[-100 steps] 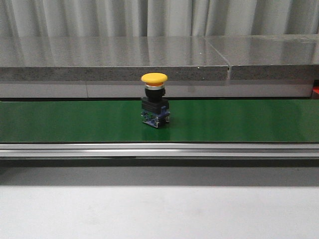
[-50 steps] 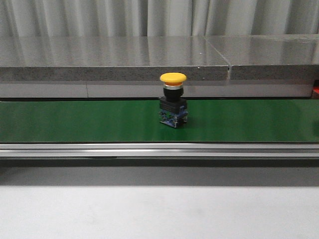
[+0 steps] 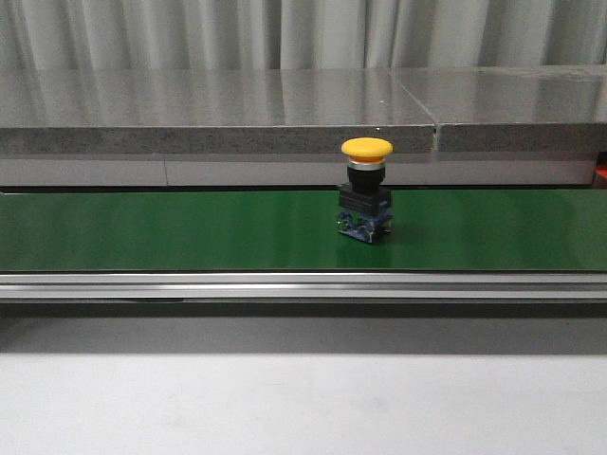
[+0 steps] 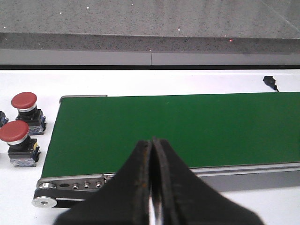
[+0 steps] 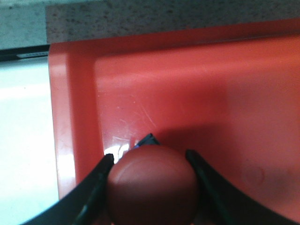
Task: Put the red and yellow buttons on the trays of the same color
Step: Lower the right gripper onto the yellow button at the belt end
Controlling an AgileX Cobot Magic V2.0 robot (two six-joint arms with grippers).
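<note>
Pinching red button (image 5: 152,185) over red tray (image 5: 197,93), right tool (image 5: 151,187), left tool (image 4: 152,187) pressed together.

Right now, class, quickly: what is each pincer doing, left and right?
Left pincer: closed, holding nothing, above the green belt.
Right pincer: closed on a red button, over the red tray.

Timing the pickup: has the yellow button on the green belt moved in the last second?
Yes. The yellow button has travelled rightward along the green belt, now nearer the seam in the grey ledge behind it.
</note>
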